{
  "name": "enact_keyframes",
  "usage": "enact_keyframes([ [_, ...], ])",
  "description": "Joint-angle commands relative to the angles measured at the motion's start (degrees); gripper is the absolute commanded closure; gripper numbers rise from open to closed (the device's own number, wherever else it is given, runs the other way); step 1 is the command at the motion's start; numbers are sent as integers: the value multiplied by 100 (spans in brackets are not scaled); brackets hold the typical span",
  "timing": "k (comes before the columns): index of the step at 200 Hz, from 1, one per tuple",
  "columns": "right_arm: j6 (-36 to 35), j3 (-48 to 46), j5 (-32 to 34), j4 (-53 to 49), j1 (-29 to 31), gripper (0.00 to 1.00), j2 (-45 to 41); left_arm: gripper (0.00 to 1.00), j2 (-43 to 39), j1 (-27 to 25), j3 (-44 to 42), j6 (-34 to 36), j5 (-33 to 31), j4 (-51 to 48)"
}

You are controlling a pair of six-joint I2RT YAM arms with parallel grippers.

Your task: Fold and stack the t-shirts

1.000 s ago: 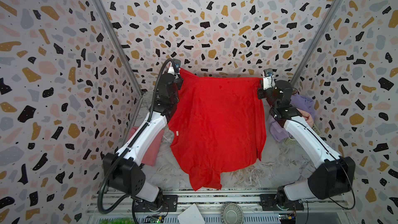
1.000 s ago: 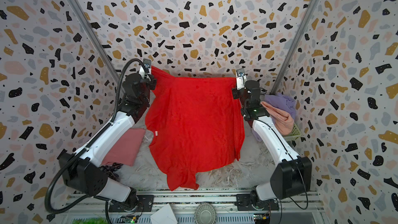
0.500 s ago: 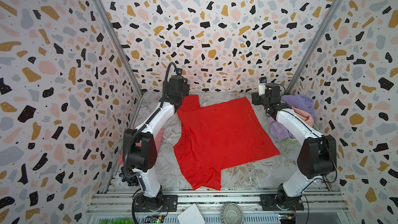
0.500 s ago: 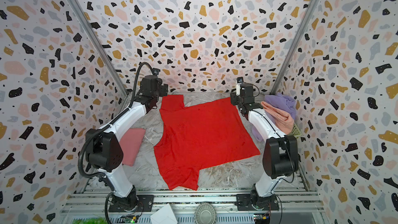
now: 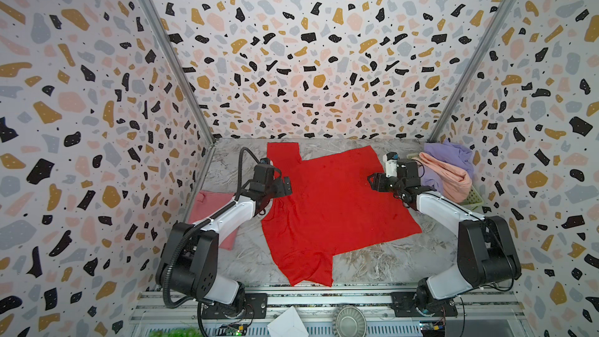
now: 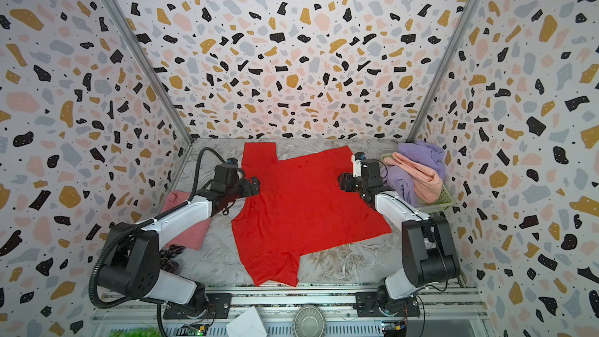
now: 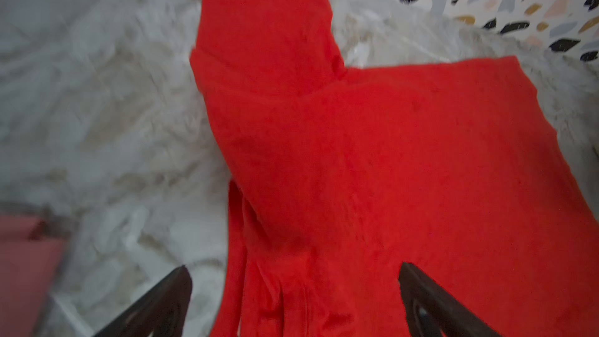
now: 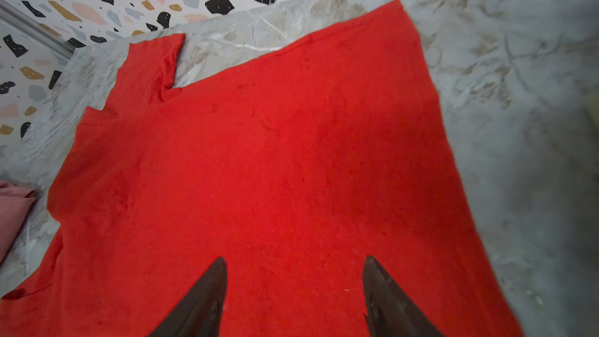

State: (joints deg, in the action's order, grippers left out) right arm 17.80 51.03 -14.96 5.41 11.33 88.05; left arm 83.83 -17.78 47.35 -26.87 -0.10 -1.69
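No legible text, labels, brand names, numbers or signs in any view

Terrazzo-print booth over a marbled tabletop

In both top views, three walls flecked black, ochre, pink and grey on white fill the upper frame and both sides. Silver corner posts slant down to a grey-white marbled surface at lower centre. An aluminium rail crosses the bottom edge. The light is even and soft.
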Motion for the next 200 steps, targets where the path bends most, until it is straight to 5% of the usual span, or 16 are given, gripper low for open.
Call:
enact_keyframes([
  [1, 309, -7, -416, 446, 31, 34, 209, 0, -256, -136, -437, -738, 566, 759],
  [72, 587, -22, -223, 452, -43, 34, 1132, 0, 600, -226, -1155, -1304, 422, 1518],
  [109, 854, -160, 1, 509, -139, 34, 1384, 0, 1414, 248, -977, -1360, 363, 1746],
  [200, 1617, 725, -534, 984, -18, 38, 2699, 0, 2880, 1086, 1503, -619, 191, 585],
])
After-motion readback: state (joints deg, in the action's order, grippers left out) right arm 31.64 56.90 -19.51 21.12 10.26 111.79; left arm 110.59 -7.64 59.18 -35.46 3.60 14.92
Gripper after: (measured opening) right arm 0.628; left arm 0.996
